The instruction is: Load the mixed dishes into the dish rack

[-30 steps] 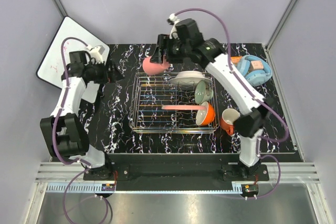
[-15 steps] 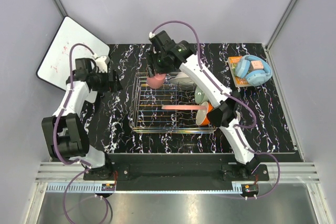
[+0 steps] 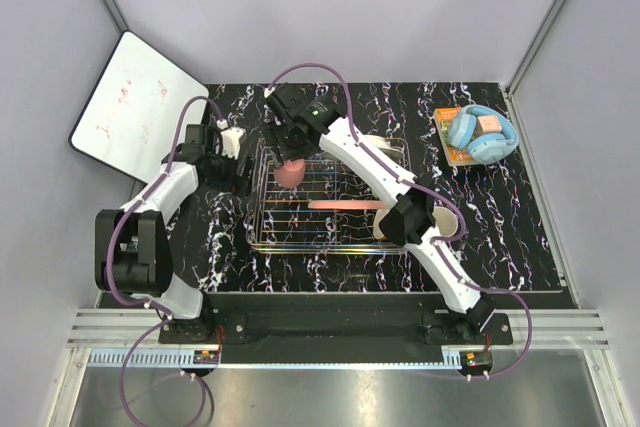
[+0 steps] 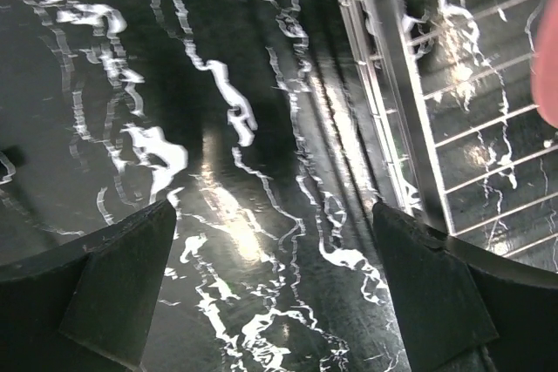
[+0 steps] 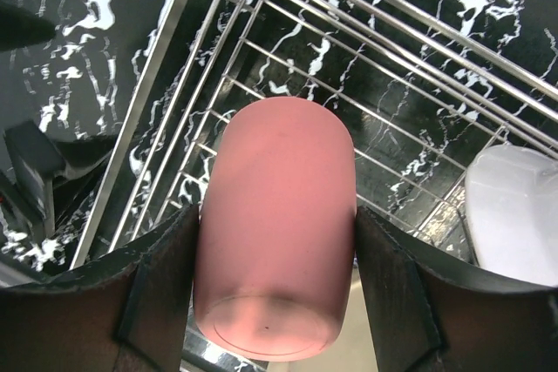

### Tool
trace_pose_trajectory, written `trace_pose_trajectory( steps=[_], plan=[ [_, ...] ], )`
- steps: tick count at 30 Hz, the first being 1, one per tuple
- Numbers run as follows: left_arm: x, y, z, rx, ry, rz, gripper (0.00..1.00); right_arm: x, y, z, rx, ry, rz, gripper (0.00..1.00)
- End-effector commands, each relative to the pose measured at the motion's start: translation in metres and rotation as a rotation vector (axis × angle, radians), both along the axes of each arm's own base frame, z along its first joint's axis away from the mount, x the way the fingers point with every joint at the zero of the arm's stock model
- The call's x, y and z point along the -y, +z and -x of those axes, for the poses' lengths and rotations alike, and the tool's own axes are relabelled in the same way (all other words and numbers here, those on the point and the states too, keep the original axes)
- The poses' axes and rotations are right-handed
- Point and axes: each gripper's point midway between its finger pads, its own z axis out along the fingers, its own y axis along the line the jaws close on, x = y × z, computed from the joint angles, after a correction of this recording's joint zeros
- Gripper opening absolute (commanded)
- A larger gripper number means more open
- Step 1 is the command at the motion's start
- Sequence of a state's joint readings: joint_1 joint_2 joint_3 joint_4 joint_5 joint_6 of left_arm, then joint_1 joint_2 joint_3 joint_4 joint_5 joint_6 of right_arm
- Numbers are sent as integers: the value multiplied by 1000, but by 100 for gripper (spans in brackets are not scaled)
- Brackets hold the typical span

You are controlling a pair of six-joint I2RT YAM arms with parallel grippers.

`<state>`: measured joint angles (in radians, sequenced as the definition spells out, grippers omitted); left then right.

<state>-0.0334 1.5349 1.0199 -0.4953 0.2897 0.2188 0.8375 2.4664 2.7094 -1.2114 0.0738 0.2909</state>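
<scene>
Above the far-left corner of the rectangular silver wire dish rack [image 3: 290,219], right claw [image 5: 275,302] clamped on the small pink cup [image 5: 277,215]. Left claw [image 4: 279,289] spread wide, empty, over black marbled bench [image 4: 174,84] alongside.

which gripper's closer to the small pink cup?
Right. The right gripper is shut on the small pink cup over the dish rack; the left gripper is open outside the rack's left edge.

One dish rack [image 3: 290,222], one small pink cup [image 3: 290,173], one pink plate [image 3: 345,205], one white plate [image 5: 514,206], one headset [image 3: 480,132], one white board [image 3: 130,107]
</scene>
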Motion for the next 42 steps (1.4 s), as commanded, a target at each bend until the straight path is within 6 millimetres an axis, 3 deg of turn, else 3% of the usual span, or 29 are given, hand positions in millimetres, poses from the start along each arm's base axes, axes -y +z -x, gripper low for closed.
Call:
trace_pose_trajectory(
  steps=[1,12,22,42],
  plan=[
    [7,4,0,61,-43,-31,99,-4,10,-11,73,3,-6,0],
    [25,14,33,95,-108,2,99,-12,-30,-9,11,35,28,0],
    [36,4,60,57,-154,24,99,-19,-58,-14,-12,44,38,0],
    [35,-2,63,34,-159,17,99,-20,-48,-28,68,36,36,0]
  ],
)
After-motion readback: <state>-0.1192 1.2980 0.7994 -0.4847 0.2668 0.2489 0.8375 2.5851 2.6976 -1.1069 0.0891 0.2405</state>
